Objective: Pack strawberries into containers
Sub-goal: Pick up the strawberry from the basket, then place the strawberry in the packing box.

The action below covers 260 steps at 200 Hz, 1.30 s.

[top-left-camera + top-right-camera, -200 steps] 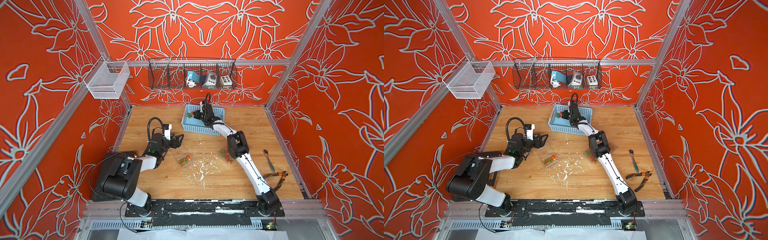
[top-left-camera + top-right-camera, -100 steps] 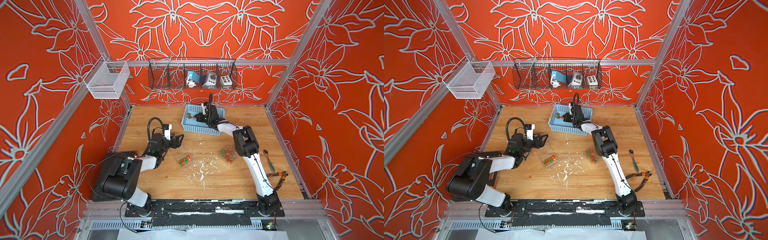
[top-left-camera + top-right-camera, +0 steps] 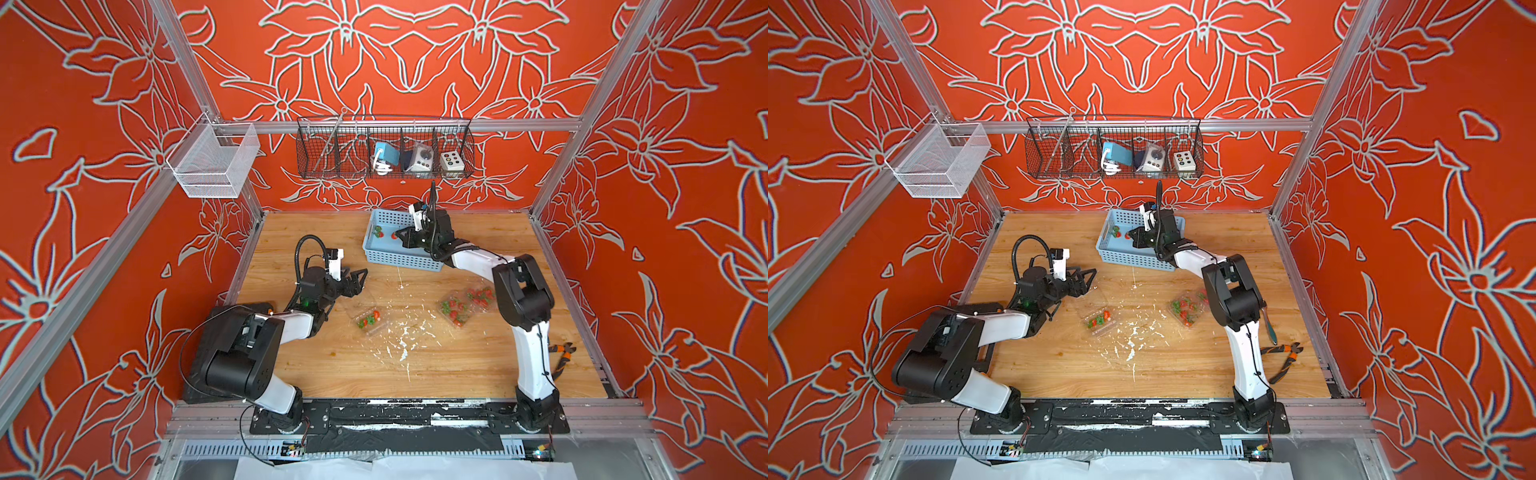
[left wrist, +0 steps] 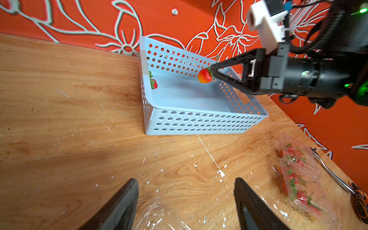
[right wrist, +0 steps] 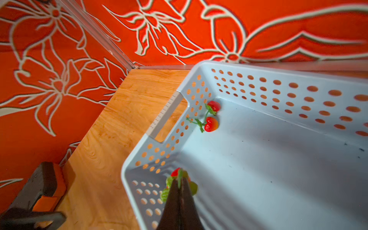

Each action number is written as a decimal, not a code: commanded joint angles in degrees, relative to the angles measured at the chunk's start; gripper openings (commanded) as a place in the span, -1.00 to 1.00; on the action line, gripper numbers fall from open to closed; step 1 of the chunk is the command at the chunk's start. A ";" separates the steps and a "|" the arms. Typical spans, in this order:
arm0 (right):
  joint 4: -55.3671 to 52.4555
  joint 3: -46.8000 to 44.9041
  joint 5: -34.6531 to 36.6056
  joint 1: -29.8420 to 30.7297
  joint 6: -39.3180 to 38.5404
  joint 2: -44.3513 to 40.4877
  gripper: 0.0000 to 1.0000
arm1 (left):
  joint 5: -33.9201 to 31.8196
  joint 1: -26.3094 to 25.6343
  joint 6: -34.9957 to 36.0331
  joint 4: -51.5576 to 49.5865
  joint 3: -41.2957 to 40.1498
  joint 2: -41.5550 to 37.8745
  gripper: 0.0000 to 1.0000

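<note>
Swinging outward since a second ago, the right arm's elbow (image 3: pixel 523 291) now stands beside the filled clamshells (image 3: pixel 457 306). Right gripper (image 4: pixel 212 72) hangs above the floor of the perforated light-blue plastic basket (image 4: pixel 199 121), clenched on a glossy red strawberry (image 4: pixel 204 76) by its leafy cap. Two more strawberries (image 5: pixel 212 122) lie in the basket corner ahead of it. Left gripper (image 4: pixel 185 182) is released beside a clear, crinkly clamshell (image 3: pixel 368 321).
</note>
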 commanded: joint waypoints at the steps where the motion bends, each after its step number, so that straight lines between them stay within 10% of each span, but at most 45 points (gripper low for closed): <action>1: -0.18 -5.00 -2.90 2.13 -5.11 -6.77 -1.00 | -0.52 0.20 0.40 0.35 0.27 -0.67 0.50; 86: -21.65 -20.99 -2.82 14.01 -20.50 -27.13 -1.00 | -5.23 0.39 -0.72 -0.49 -0.17 -0.75 0.50; 260: -30.87 -24.27 2.64 22.54 -24.53 -21.48 -1.00 | -5.10 0.55 -1.14 -0.55 -0.10 -0.47 0.50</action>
